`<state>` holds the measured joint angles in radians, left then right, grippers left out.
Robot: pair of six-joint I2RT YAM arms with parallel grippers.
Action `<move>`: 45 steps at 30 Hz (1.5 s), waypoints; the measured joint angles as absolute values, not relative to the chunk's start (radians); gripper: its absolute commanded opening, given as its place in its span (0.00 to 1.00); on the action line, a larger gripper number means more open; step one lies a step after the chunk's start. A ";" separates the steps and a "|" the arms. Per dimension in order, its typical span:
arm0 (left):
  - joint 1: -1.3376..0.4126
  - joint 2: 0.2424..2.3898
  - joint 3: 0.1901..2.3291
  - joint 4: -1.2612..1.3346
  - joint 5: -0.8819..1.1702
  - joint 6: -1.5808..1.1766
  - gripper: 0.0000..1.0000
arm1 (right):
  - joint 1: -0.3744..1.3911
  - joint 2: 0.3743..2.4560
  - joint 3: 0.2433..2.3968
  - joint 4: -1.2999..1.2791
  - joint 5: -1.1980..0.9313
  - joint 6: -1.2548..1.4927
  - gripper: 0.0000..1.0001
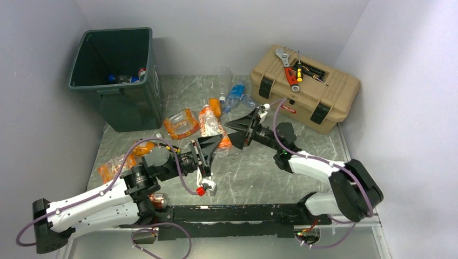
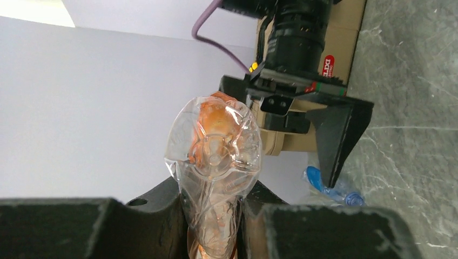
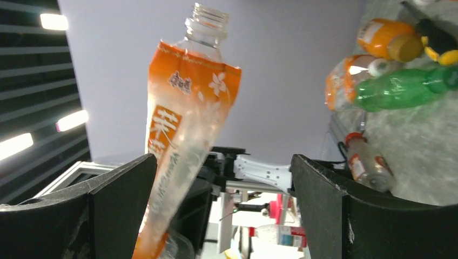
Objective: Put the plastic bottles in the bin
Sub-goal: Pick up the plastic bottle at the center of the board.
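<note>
Left pincer (image 1: 208, 147) is clamped on one squashed orange-label bottle (image 1: 211, 125), held up off the desk (image 1: 259, 172), in front of the bin (image 1: 132, 102) and to its right. Right pincer (image 1: 241, 127) gapes wide, jaws either side of that bottle. One bin, maybe three bottles inside (image 1: 125, 78), about nine loose bottles (image 1: 181, 125) around it.
</note>
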<state>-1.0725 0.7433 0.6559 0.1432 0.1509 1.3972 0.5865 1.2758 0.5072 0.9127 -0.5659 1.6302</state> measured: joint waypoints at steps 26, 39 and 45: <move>-1.149 0.755 0.608 0.168 0.065 1.449 0.99 | 0.694 1.616 0.685 1.351 -0.656 1.912 0.38; -1.149 0.709 0.612 0.072 0.020 1.182 1.00 | 0.462 1.264 0.659 0.938 -0.654 1.905 0.38; -1.150 0.658 0.672 -0.047 -0.038 0.980 1.00 | 0.467 0.931 0.775 0.367 -0.659 1.899 0.38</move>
